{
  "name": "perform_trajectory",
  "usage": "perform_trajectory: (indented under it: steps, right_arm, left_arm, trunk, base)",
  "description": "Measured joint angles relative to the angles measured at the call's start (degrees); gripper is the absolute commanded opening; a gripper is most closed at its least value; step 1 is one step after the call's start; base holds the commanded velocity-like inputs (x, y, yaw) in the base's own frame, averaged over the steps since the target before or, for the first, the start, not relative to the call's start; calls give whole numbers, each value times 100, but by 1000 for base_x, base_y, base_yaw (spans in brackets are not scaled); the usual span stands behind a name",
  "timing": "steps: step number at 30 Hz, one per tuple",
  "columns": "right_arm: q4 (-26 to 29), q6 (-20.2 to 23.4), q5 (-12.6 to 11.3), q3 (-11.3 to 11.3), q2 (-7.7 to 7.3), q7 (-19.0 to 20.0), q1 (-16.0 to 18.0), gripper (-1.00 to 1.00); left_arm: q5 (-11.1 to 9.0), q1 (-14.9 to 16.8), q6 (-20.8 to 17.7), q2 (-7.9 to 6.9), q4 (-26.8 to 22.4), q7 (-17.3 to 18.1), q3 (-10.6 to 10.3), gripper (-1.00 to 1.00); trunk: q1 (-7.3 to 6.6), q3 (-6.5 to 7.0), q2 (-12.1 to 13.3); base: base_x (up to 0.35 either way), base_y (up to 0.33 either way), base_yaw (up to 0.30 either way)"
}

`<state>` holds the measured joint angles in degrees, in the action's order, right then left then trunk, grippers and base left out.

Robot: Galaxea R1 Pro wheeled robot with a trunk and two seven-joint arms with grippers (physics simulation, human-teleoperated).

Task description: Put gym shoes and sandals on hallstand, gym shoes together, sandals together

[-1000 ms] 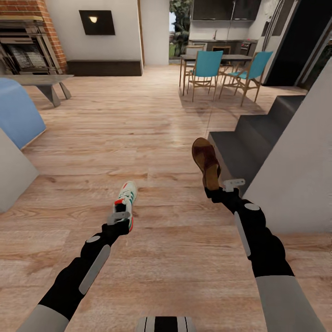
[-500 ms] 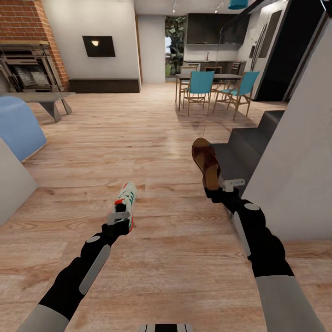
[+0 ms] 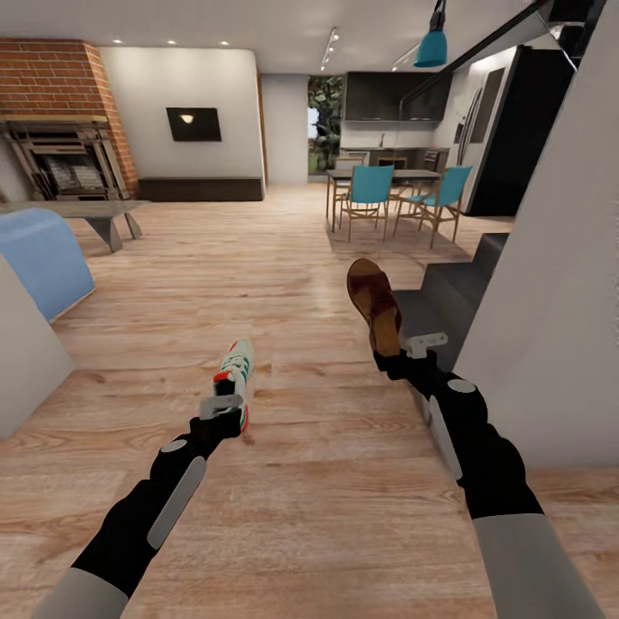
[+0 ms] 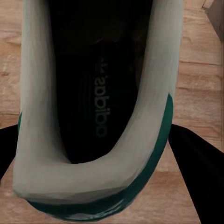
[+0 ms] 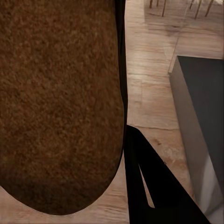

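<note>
**Both arms carrying a shoe over the corridor floor**

The left gripper (image 3: 230, 411) has its jaws clamped on the heel of a gym shoe (image 3: 236, 371), which points away from the robot toward 12 o'clock, toe forward and held clear above the floor (image 3: 258, 258). In the left wrist view the gym shoe (image 4: 93, 107) shows its dark inside, pale collar and green heel trim, with a black finger (image 4: 196, 172) on each side of the heel.

The right gripper (image 3: 397, 354) has its jaws closed on the heel end of a sandal (image 3: 374, 305), which rises toward 11 o'clock from the jaws with its tan-brown footbed facing up. In the right wrist view the sandal (image 5: 60, 102) is a broad brown surface, with a black finger (image 5: 154, 186) beside its edge.

Just beyond the sandal, at 1 o'clock, are dark grey stair steps (image 3: 456, 288) against a pale wall (image 3: 559, 284). Further off at 12 o'clock stands a dining table (image 3: 387, 174) with teal chairs (image 3: 368, 193). At 10 o'clock lie a blue rounded seat (image 3: 43, 258), a low grey table (image 3: 86, 211) and a brick fireplace (image 3: 60, 129).
</note>
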<state>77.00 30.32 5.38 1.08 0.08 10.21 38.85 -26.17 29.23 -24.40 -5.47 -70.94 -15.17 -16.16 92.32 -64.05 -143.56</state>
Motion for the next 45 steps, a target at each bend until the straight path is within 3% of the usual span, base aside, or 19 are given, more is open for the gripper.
perform_trajectory:
  steps: [20,35,45]
  right_arm:
    - [0,-6,0,1,0,0,1,-100]
    - [-2,-3,3,1,0,0,0,-100]
    - [-8,-1,5,0,-4,0,0,-100]
  left_arm:
    - [-1,0,0,0,1,0,0,-100]
    - [-3,-1,0,0,-1,0,0,-100]
    - [-5,-1,3,2,1,0,0,-100]
  trunk:
    - [-52,633,27]
    - [-51,776,28]
    - [-48,841,28]
  base:
    - [0,0,0]
    - [-6,0,0]
    - [-276,0,0]
